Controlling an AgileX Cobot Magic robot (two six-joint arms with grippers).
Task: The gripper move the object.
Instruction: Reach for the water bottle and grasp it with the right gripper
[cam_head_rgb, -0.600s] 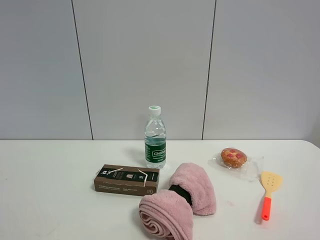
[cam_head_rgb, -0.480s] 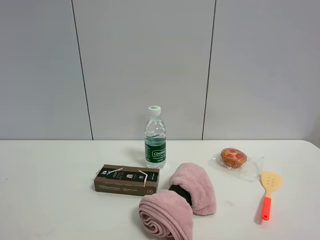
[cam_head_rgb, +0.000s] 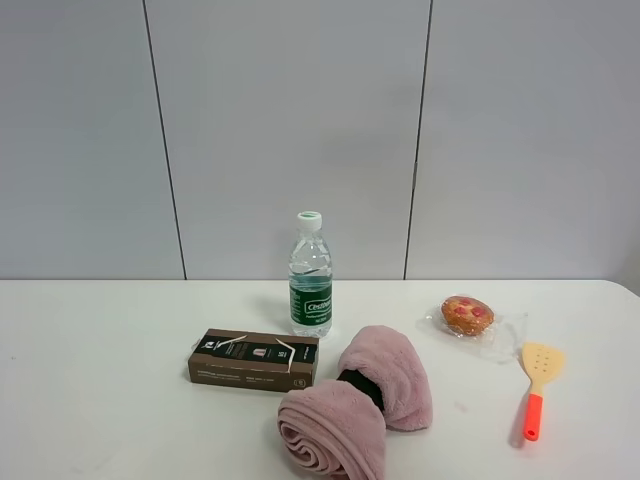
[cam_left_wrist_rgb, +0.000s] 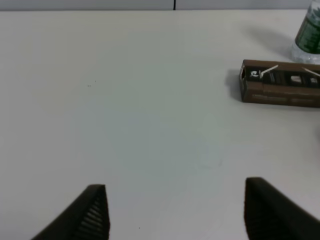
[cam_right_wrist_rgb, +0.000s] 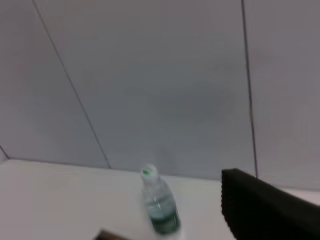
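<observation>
Approach stage, before any contact. The bottle (cam_head_rgb: 311, 275) stands upright toward the back of the white bench (cam_head_rgb: 100, 340), just behind the far right end of the box (cam_head_rgb: 254, 359) and near the towel (cam_head_rgb: 358, 405); nothing touches it, and neither arm appears in the high view. The left gripper (cam_left_wrist_rgb: 176, 202) hovers over bare bench, its jaws spread wide and empty, with box and bottle well apart from it at the edge of its view. The right gripper (cam_right_wrist_rgb: 270, 212) shows only one dark ribbed finger, so the opening of its jaws cannot be told; its camera looks at the bottle from a distance, blurred. The next move likely calls for one gripper to close in level with the bottle's body, jaws wide enough to straddle it, without nudging the box or towel. Materials: the bottle is clear, thin plastic, cylindrical, with a green label and a white cap, probably smooth and slightly yielding. The box is flat, dark brown card. The towel is pink, plush and rolled. A muffin (cam_head_rgb: 467, 315) lies in clear wrap, and a spatula (cam_head_rgb: 536, 385) has a yellow slotted blade and an orange handle.
</observation>
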